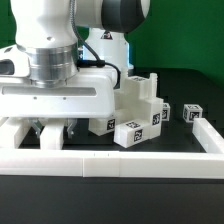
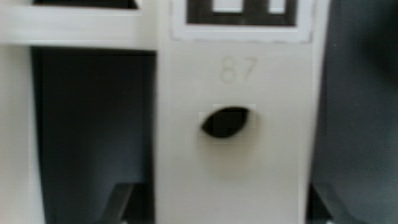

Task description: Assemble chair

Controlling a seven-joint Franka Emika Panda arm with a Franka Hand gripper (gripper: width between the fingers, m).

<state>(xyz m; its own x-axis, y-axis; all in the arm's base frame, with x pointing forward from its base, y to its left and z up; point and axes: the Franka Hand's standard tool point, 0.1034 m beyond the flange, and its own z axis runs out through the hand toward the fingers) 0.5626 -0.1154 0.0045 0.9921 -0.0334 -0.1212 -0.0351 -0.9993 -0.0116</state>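
Exterior view shows one arm (image 1: 60, 40) filling the exterior view's left, its gripper (image 1: 47, 128) down close to the black table (image 1: 180, 145) and just behind the rail (image 1: 100, 162). The wide white hand sits above the fingers, and the gripper is apart, not yet clamped on anything. One chair (image 1: 140, 100) stands as a stepped white body at the middle of the table, just beside the hand on the exterior view's right; at least three tags show on its near faces. Two small tagged pieces sit outside that mass. The nearer block (image 1: 131, 133) lies just behind it, touching or not I cannot tell. The far block (image 1: 192, 113) rests apart toward the exterior view's right, near the rail. Two runs of rail are visible, one along the front and one on the exterior view's right, meeting at a corner. Up close, the wrist view shows one white strut (image 2: 231, 160) bearing one round dark hole (image 2: 222, 122), one tag (image 2: 240, 12) cut by the picture's edge, and a faint raised number that reads 87. Two dark slots flank the strut, one on each side.
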